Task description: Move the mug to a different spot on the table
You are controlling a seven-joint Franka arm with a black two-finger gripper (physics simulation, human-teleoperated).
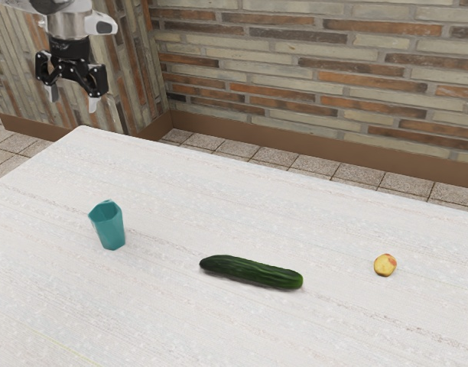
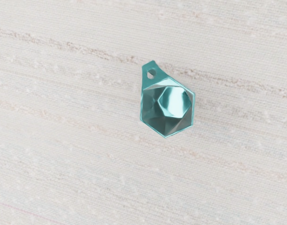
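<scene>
Exterior view, my gripper (image 1: 73, 95) hangs high over the table's (image 1: 242, 191) far corner, jaws spread, teal mug (image 1: 107, 225) upright below it, cucumber (image 1: 251, 272) near the mug, wrist view looks straight down into the mug.

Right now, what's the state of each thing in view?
mug: upright, empty, standing free on the table
gripper: fingers open, high above the mug, holding nothing
cucumber: lying on its side
small yellow fruit: resting, untouched
</scene>
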